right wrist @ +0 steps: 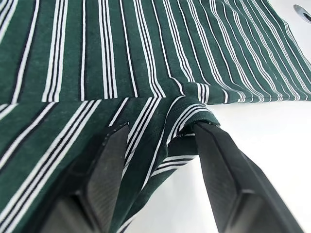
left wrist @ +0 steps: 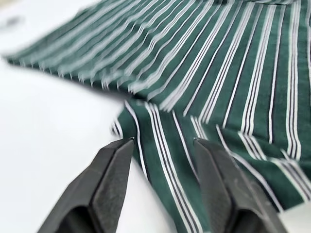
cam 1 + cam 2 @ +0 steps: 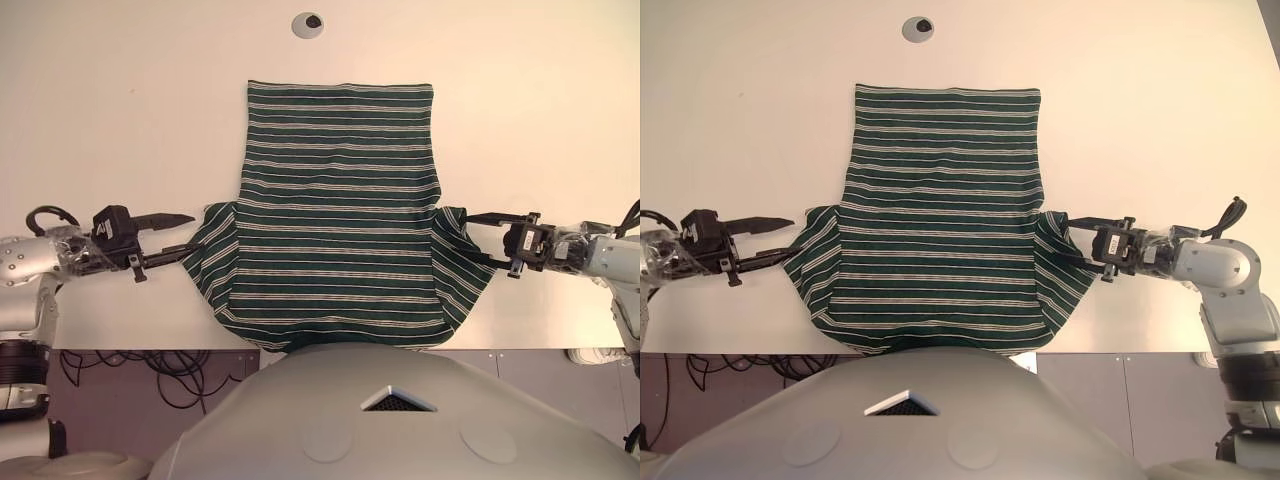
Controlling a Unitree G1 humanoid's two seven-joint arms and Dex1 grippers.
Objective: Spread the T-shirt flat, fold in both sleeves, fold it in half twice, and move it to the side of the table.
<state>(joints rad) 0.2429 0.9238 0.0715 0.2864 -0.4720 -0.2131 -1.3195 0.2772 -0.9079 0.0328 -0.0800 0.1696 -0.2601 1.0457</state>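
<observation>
A dark green T-shirt with white stripes (image 3: 338,210) lies flat on the white table (image 3: 120,120), hem at the far side and both short sleeves sticking out near the front edge. My left gripper (image 3: 192,233) is open at the tip of the left sleeve (image 2: 160,121), low over the table; its fingers (image 2: 109,170) straddle the sleeve's edge. My right gripper (image 3: 478,237) is open at the right sleeve (image 1: 155,121), whose bunched cloth lies between its fingers (image 1: 218,165). The shirt's collar end is hidden at the front edge.
A round cable port (image 3: 308,25) sits in the tabletop beyond the shirt's hem. The table's front edge (image 3: 120,349) runs just below the sleeves, with cables (image 3: 170,375) hanging under it on the left. Bare tabletop flanks the shirt on both sides.
</observation>
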